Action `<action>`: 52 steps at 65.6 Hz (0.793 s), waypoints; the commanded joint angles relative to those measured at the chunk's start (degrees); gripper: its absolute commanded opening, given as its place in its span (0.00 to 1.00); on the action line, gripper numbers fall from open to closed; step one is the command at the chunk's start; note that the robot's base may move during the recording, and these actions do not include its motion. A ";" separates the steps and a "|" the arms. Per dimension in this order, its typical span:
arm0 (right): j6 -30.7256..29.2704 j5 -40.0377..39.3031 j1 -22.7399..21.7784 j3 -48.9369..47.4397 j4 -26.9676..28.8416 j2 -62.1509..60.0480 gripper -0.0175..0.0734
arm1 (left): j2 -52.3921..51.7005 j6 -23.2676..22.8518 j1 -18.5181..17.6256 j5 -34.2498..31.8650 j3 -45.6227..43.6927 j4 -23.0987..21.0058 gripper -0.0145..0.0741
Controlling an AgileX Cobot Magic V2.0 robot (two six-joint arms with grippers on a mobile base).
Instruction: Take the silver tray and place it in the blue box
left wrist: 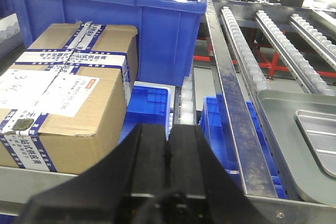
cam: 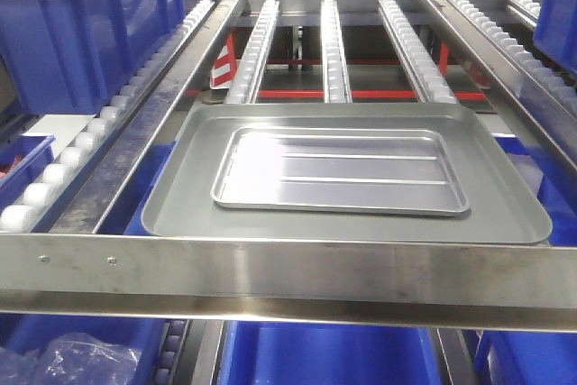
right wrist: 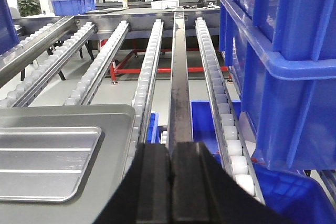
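**Both grippers closed, tray untouched**

My left gripper and right gripper are both pinched closed on nothing. The silver tray lies flat inside the grey tray. The danger, I reckon, is that its low, shiny rim slips, or I hook the grey one too, short of the blue box.

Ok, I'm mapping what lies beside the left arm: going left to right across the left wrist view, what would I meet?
Brown taped cardboard box → small blue plastic bin → long steel side rail → dull grey metal tray → shiny silver tray lying in it, cut off by the frame edge.
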 commanded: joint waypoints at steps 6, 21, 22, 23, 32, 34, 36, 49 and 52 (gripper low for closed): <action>-0.43 -4.95 -0.07 0.20 -0.12 -1.25 0.25 | -1.12 0.06 -0.19 -5.16 -0.17 -0.51 0.05; -0.43 -4.95 -0.07 0.20 -0.12 -1.25 0.25 | -1.12 0.06 -0.19 -5.16 -0.17 -0.51 0.05; -0.43 -4.95 -0.07 0.20 -0.12 -1.25 0.25 | -1.12 0.06 -0.19 -5.16 -0.17 -0.51 0.05; -0.43 -4.95 -0.07 0.20 -0.12 -1.25 0.25 | -1.12 0.06 -0.19 -5.16 -0.17 -0.51 0.05; -0.43 -4.95 -0.07 0.20 -0.12 -1.25 0.25 | -1.12 0.06 -0.19 -5.16 -0.17 -0.51 0.05; -0.43 -4.95 -0.07 0.20 -0.12 -1.25 0.25 | -1.12 0.06 -0.19 -5.16 -0.17 -0.51 0.05; -0.43 -5.18 -0.07 0.20 -0.12 -1.25 0.25 | -1.12 0.06 -0.19 -5.16 -0.17 -0.51 0.05; -0.43 -5.34 -0.07 0.20 -0.12 -1.25 0.25 | -1.12 -0.04 -0.19 -5.71 -0.17 -0.87 0.05; -0.43 -5.96 -0.07 0.20 -0.12 -1.25 0.25 | -1.12 -0.04 -0.19 -5.67 -0.17 -0.87 0.05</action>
